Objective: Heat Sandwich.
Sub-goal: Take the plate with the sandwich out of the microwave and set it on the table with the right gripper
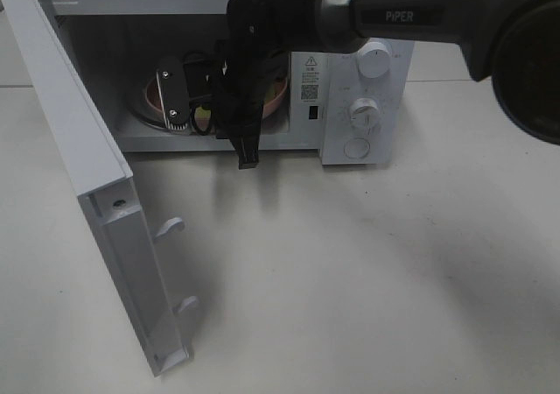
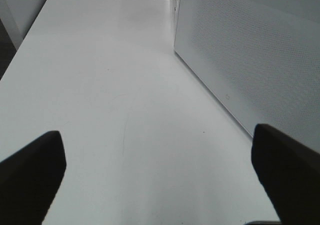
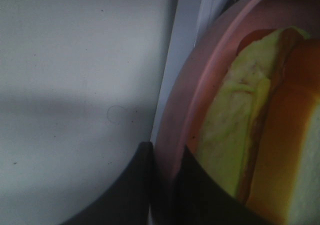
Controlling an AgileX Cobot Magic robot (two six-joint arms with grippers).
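Note:
The sandwich [image 3: 260,135], toasted bread with yellow-green filling, lies on a round pink plate [image 3: 200,85]. In the right wrist view my right gripper [image 3: 165,155] is shut on the plate's rim, one dark finger on each side. From the exterior high view the right arm [image 1: 402,13] reaches into the open microwave [image 1: 367,96], and the plate [image 1: 278,96] sits inside the cavity, mostly hidden by the arm. My left gripper [image 2: 157,145] is open and empty over the bare table, beside the microwave's perforated wall [image 2: 250,50]. It does not show in the exterior high view.
The microwave door [image 1: 96,193] stands swung open toward the front left, its latch hooks [image 1: 171,228] pointing right. Two knobs and a button [image 1: 363,109] are on the control panel. The white table [image 1: 367,271] spreads in front.

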